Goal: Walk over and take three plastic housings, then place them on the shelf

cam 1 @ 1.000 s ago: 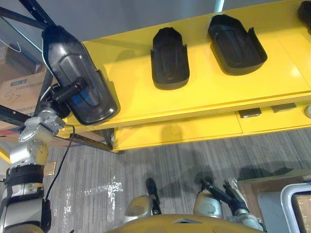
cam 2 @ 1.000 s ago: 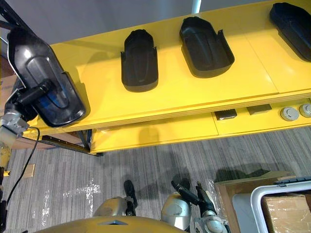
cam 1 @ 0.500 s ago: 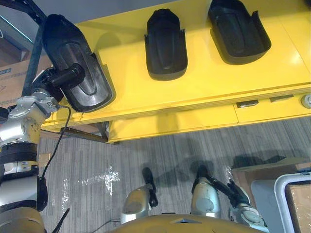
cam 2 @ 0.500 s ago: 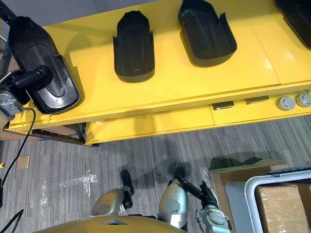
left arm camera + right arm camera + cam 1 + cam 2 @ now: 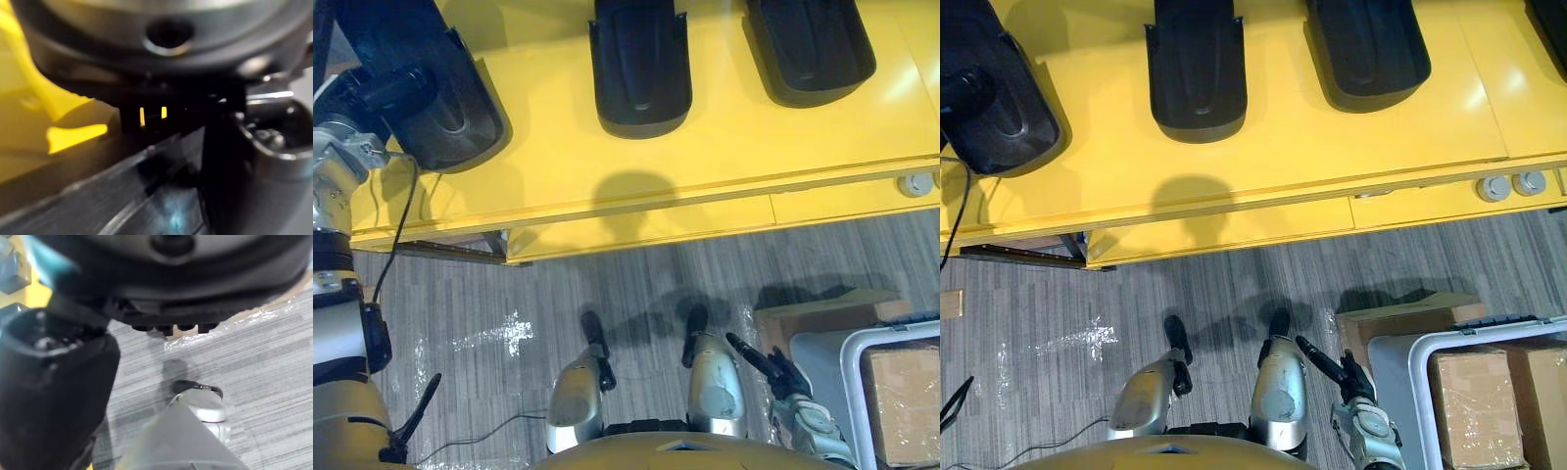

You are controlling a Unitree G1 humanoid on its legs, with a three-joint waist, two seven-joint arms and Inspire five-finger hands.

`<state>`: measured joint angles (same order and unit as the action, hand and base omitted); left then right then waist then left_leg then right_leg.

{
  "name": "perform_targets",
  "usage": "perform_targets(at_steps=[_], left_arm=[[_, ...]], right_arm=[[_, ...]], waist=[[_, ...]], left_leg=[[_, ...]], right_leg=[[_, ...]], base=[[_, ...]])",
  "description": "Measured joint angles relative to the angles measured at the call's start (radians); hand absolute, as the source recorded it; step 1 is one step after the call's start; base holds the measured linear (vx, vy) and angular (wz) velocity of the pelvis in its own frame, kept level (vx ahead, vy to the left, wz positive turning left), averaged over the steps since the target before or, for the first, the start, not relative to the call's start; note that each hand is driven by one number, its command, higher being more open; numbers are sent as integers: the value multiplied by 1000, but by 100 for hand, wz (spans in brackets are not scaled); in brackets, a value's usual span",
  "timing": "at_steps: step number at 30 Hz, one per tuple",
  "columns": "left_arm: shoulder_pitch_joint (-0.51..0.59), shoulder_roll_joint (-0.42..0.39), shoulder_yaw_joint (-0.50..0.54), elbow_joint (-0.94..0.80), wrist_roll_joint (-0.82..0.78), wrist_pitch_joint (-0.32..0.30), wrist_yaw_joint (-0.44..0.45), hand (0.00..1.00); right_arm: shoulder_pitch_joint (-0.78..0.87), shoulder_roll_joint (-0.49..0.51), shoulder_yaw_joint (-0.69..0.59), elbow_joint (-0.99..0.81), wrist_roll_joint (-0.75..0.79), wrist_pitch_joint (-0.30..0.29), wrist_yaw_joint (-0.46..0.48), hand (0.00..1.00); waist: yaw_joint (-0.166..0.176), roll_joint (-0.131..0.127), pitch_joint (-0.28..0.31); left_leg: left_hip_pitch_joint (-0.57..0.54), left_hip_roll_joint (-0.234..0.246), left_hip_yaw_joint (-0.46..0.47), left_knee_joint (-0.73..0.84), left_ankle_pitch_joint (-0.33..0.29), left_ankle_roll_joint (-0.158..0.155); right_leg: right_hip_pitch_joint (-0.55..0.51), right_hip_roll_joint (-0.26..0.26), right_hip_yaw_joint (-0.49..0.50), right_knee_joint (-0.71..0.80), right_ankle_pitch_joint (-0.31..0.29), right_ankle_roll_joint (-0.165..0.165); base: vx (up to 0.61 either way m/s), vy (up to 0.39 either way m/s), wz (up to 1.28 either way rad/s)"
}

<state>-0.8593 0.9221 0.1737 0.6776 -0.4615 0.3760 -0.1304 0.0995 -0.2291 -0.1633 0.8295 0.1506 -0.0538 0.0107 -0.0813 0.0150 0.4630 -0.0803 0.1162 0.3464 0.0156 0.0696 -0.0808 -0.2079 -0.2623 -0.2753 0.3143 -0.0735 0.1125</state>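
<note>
My left hand [image 5: 384, 90] is shut on a black plastic housing [image 5: 431, 98], its thumb lying across the hollow side, over the left end of the yellow shelf [image 5: 724, 147]. I cannot tell whether this housing touches the shelf top. Two more black housings lie hollow side up on the shelf, one in the middle [image 5: 641, 59] and one further right [image 5: 808, 49]. A dark edge of another housing [image 5: 1552, 20] shows at the far right. My right hand [image 5: 773, 367] hangs low by my side above the floor, open and holding nothing.
A lower yellow shelf level juts out under the top one, with small grey round parts [image 5: 1503, 186] at its right end. A white crate [image 5: 1425, 367] with wrapped cardboard boxes stands on the floor at lower right beside a cardboard box [image 5: 1400, 318]. A dark rack frame [image 5: 1028, 257] runs under the shelf's left end.
The camera has moved closer to the shelf and looks more steeply down. My left hand has carried the housing from overhanging the shelf's front left edge to further in over the top.
</note>
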Motion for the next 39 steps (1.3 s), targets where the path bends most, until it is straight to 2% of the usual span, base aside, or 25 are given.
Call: perform_targets(at_steps=[4, 7, 12, 23, 28, 33, 37, 39], left_arm=[[-32, 2, -61, 9, 141, -22, 50, 100], [-49, 7, -61, 21, 170, -42, 61, 100], [-53, 10, -64, 22, 227, -69, 47, 100], [-54, 20, -103, 20, 277, -66, 23, 100], [-32, 26, -129, 16, 275, -71, -33, 100], [27, 35, -128, -25, 249, -80, -49, 100], [83, 40, -128, -59, 237, -125, -58, 100], [85, 43, -128, -59, 238, -158, -64, 100]], right_arm=[[-9, 0, -2, -1, 19, -2, 1, 100], [-11, 1, -4, -2, 20, -2, 0, 100], [-18, 2, -4, -1, 23, -2, 0, 100], [-26, 29, -23, -1, 21, -15, 1, 100], [-1, 44, -23, -1, 19, -27, 1, 100], [27, 59, -24, 1, 17, -48, -16, 100], [44, 79, -20, 23, 14, -50, -29, 100], [45, 81, -8, 33, 14, -50, -40, 100]], waist=[[-9, -7, 7], [-10, -11, 22], [-11, -12, 29], [-9, -12, 29], [-4, -5, 24], [4, 26, -13], [17, 59, -110], [24, 64, -146]], left_leg=[[-2, 5, 26, 15, -8, -6], [-11, 14, 33, 42, -23, -5], [-13, 17, 33, 52, -25, -4], [9, 20, 43, 73, -38, -3], [68, 14, 41, 46, -38, -3], [134, 10, 38, -7, -30, -4], [164, 9, 36, -40, -27, -4], [181, 9, 37, -41, -27, -4]], right_leg=[[-2, 3, 9, -1, -1, -1], [-2, 8, 11, 0, -1, -2], [-2, 9, 10, 3, -3, -5], [12, 8, 23, 17, -7, -10], [77, 9, 10, -9, -6, -6], [156, 21, -13, -75, 7, 8], [213, 35, -37, -145, 20, 13], [250, 37, -50, -176, 23, 15]], base=[[31, 1, -7], [13, -4, -4], [0, 0, 0], [-10, 0, -4], [6, 5, 1], [51, 9, 2], [111, 5, 9], [120, 0, 8]])
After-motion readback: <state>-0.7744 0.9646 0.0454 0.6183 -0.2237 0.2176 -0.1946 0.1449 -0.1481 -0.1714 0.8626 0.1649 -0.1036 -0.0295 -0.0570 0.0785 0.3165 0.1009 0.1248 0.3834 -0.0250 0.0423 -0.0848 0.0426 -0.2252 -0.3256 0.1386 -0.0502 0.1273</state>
